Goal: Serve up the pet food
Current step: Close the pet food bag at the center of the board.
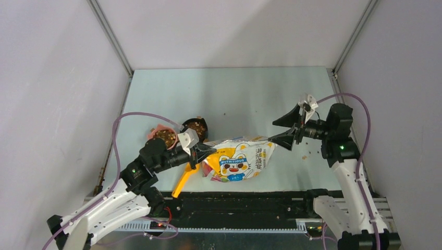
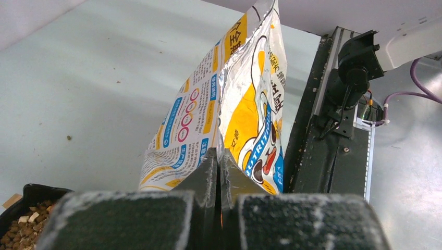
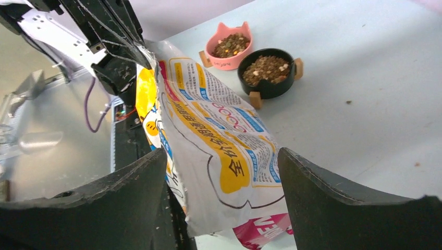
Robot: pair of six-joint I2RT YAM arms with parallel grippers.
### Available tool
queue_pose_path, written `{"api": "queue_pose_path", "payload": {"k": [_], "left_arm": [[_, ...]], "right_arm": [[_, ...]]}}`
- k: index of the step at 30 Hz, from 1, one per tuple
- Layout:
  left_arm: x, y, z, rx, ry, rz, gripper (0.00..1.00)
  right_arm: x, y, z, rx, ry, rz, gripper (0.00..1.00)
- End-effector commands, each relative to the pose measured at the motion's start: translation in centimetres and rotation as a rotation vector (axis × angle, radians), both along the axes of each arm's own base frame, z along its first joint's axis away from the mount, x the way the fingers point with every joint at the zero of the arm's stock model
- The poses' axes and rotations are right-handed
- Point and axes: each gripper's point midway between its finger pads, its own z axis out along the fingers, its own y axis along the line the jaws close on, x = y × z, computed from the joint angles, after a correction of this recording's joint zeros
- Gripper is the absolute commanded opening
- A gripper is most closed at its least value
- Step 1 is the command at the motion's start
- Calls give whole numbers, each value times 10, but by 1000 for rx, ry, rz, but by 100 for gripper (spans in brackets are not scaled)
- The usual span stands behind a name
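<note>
The left fingers (image 2: 204, 179) are clenched on one edge of the bag (image 2: 229, 114), lifting that end off the counter (image 1: 229, 94) so the pouch stands upright, probably to keep its contents from spilling. The right fingers (image 3: 333, 203) are spread wide at the bag's 3 o'clock end, gripping nothing, with the foil lying loose between them. The pet food (image 3: 267, 67) already sits in the black bowl (image 3: 263, 89) and the pink bowl (image 3: 224, 63), side by side at 10 o'clock from the bag. A yellow scoop (image 1: 182, 182) lies at 8 o'clock by the left wrist
</note>
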Motion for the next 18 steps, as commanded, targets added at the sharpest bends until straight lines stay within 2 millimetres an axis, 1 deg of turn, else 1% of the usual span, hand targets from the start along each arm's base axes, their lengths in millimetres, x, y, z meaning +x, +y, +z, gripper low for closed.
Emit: {"api": "queue_pose_path", "payload": {"k": [1, 3, 8, 12, 13, 14, 16, 17, 18], "left_arm": [[5, 9, 4, -23, 0, 65, 0], [4, 12, 3, -29, 1, 73, 0], [-2, 13, 7, -52, -14, 53, 0], [-1, 14, 3, -48, -9, 62, 0], [-2, 13, 2, -44, -5, 55, 0], [-3, 13, 2, -42, -4, 51, 0], [-3, 14, 3, -41, -8, 52, 0], [-3, 14, 3, -40, -9, 52, 0], [-3, 15, 3, -41, -11, 55, 0]], "right_arm": [[-10, -4, 22, -1, -135, -46, 83], [-18, -4, 20, -8, -167, -27, 83], [-20, -4, 1, -27, -179, -5, 82], [-22, -2, -14, -51, -162, 31, 78], [-19, 2, -19, -64, -162, 41, 75], [-16, 3, -19, -65, -166, 43, 73], [-14, 6, -20, -64, -175, 54, 63], [-14, 7, -17, -60, -187, 62, 49], [-14, 8, -17, -54, -173, 67, 39]]}}
